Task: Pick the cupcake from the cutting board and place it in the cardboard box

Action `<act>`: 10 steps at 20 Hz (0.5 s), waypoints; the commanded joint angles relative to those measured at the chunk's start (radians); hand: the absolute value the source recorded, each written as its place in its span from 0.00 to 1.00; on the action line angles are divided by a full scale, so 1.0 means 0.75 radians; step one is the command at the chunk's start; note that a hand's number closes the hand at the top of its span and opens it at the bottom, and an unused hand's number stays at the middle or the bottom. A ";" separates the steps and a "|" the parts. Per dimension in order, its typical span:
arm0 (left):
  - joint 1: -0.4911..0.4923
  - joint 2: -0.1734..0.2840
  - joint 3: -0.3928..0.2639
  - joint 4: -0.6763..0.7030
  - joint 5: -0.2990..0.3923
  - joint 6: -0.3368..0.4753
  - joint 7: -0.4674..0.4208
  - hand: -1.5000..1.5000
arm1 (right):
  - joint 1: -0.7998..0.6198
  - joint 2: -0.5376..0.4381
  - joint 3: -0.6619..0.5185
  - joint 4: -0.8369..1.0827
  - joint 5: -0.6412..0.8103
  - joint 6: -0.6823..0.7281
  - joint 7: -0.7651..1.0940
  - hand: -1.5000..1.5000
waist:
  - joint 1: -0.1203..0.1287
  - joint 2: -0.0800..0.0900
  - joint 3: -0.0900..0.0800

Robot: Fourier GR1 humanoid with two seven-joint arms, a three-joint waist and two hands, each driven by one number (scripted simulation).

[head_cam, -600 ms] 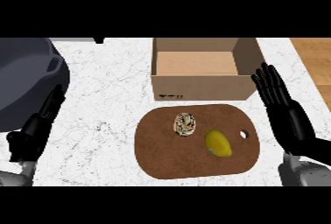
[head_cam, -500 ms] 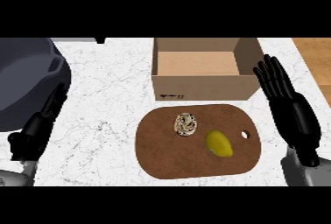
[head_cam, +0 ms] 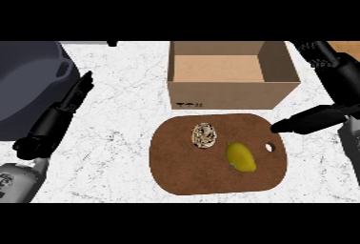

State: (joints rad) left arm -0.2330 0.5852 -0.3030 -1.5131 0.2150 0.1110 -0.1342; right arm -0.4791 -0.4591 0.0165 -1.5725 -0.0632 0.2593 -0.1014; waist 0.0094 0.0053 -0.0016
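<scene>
My open right hand (head_cam: 330,90) hovers beside the brown cardboard box (head_cam: 232,90); pale swirled cupcake (head_cam: 205,135) sits ungrasped on the brown oval cutting board (head_cam: 190,171); left hand (head_cam: 60,116) relaxed.

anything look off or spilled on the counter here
Nothing stands out. The cupcake and a yellow fruit lie apart on the cutting board, neither spilled. The cardboard box stands upright and open with nothing in it, just behind the board.
</scene>
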 commanded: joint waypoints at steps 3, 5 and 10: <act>-0.049 -0.045 -0.018 0.062 -0.056 -0.029 -0.039 0.50 | -0.026 -0.074 0.143 0.106 0.293 0.070 -0.355 0.00 | 0.000 0.002 0.003; -0.046 -0.047 -0.011 0.007 -0.026 -0.046 0.009 0.50 | -0.077 -0.140 0.142 0.198 0.356 0.108 -0.477 0.00 | 0.014 0.001 0.003; -0.026 -0.043 0.001 -0.012 -0.062 -0.038 0.033 0.50 | -0.157 -0.215 0.279 0.105 0.523 0.181 -0.324 0.00 | 0.002 -0.009 0.001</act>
State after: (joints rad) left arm -0.2562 0.5497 -0.3093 -1.5151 0.1796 0.0855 -0.1191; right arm -0.5520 -0.5629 0.1634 -1.4753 0.2332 0.3461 -0.3736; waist 0.0123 0.0024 0.0000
